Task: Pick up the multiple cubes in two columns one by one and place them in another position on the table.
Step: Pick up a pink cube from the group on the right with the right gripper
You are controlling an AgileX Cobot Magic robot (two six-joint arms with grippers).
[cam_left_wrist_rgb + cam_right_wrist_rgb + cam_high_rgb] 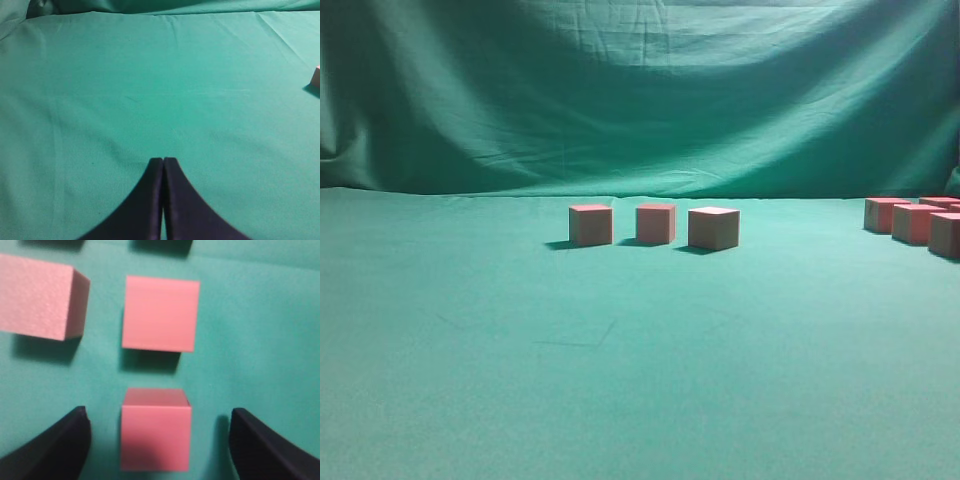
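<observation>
On the green tabletop [620, 380], the left end effector [163, 161] rests pinched closed over bare cloth, while the right end effector [159, 427] hangs spread wide around one pink cube [155, 432], not touching it. Farther back, three cubes [655, 224] sit mid-table; a cluster [917, 222] lies far right.

At three o'clock in the exterior view, the right-hand cubes [920, 222] are running off the frame edge, so their count is staying unclear. In the left wrist view a single cube [316, 76] is peeking in at three o'clock (only a sliver). The right wrist picture is blurring, its nearest cube [155, 437] being whole in view at six o'clock.
</observation>
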